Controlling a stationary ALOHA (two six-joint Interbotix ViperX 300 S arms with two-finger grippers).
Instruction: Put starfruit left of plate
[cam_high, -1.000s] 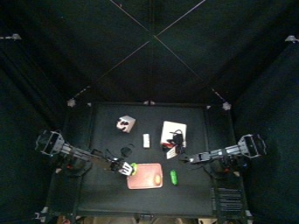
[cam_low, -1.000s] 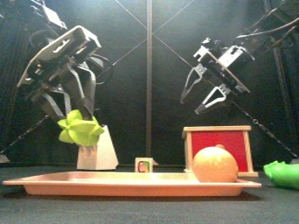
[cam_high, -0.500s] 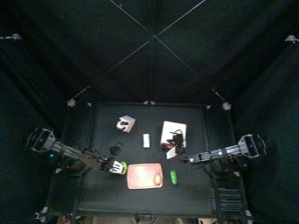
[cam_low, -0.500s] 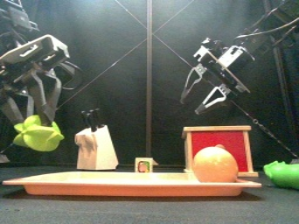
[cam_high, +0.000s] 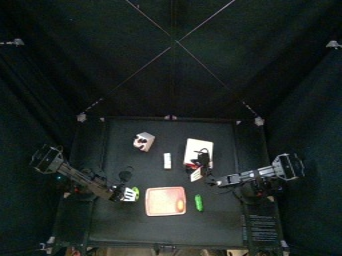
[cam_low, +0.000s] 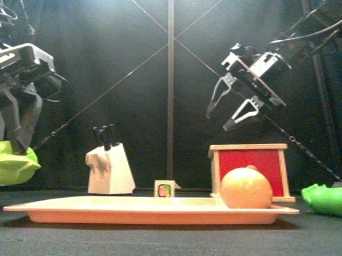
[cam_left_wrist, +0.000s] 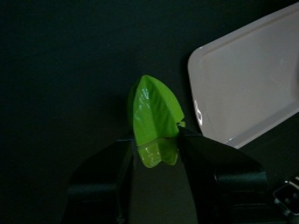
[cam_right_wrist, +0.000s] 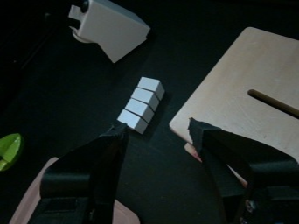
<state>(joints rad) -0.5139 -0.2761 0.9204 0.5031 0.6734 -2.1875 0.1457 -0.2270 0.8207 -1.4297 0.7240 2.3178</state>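
You have the black desk (cam_high: 107, 150) in the middle of the top view, an arm entering from each side. The largest thing on it is the plate (cam_high: 167, 202), pinkish-red with a paler rim, lying flat near the front edge; in the front view its long rim (cam_low: 150, 210) runs across the foreground, and an orange-yellow round fruit (cam_low: 247, 187) sits on its right part. Behind that fruit stands a red box in a wooden frame (cam_low: 251, 163). From above, the box shows a whitish flat top, and a white knife block (cam_low: 110, 170) stands left of middle.

Your left gripper (cam_left_wrist: 156, 150) is at the plate's left side, beyond its rim, its fingers clenched on the starfruit (cam_left_wrist: 153, 119). The fruit is bright pale green and ribbed; the front view shows it low at the left edge (cam_low: 14, 162), and from above it sits just left of the plate (cam_high: 127, 195). You cannot tell whether it touches the desk.

Your right gripper (cam_right_wrist: 156, 130) hangs raised over the right side, fingers spread apart and holding nothing. Left of it lies a small white segmented block (cam_right_wrist: 140, 105). A smooth green oblong item (cam_high: 199, 204) lies just right of the plate.
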